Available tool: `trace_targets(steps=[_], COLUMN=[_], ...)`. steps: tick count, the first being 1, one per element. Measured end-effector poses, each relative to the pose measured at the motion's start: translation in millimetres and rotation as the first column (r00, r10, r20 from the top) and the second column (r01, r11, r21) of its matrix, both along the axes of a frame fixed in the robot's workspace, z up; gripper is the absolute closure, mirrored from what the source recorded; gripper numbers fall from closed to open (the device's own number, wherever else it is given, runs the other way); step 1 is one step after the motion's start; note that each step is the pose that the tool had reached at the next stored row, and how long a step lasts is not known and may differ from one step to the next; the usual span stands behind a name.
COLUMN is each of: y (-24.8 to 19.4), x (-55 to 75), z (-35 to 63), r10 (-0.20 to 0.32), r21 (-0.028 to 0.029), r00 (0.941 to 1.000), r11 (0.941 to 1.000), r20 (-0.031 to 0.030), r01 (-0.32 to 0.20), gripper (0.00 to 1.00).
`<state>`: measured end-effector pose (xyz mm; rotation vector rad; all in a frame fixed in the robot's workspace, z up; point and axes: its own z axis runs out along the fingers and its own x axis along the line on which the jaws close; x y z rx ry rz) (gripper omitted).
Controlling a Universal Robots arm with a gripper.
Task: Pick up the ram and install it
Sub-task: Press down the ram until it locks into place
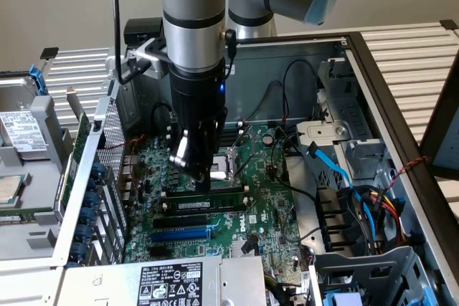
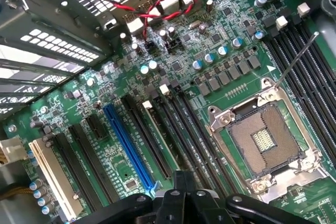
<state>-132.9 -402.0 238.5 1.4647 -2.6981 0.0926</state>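
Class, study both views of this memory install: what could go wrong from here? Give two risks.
1. The open CPU socket, with its contacts exposed, lies right beside the memory slots where the shut end effector sits low. A sideways slip might damage the contacts or catch the raised lever.
2. The ram lies along a slot under the end effector. Whether it is fully seated is unclear, so uneven pressure could stress it.

Soft even indoor light, mild glare on metal, slight blur.

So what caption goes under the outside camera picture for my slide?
Robot gripper, shut, pressing down on the ram in a slot of the motherboard.
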Motion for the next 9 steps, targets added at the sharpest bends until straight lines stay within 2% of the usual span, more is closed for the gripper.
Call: trace_targets(steps=[4,9], y=[0.0,0.0], x=[0.0,0.0], z=[0.1,0.1], r10=[-0.053,-0.12], r21=[-0.0002,-0.0003], r00=[0.9986,0.9928], r11=[0.9986,0.9928], r20=[0.0,0.0001], r01=[0.053,0.12], gripper=[0.89,0.89])
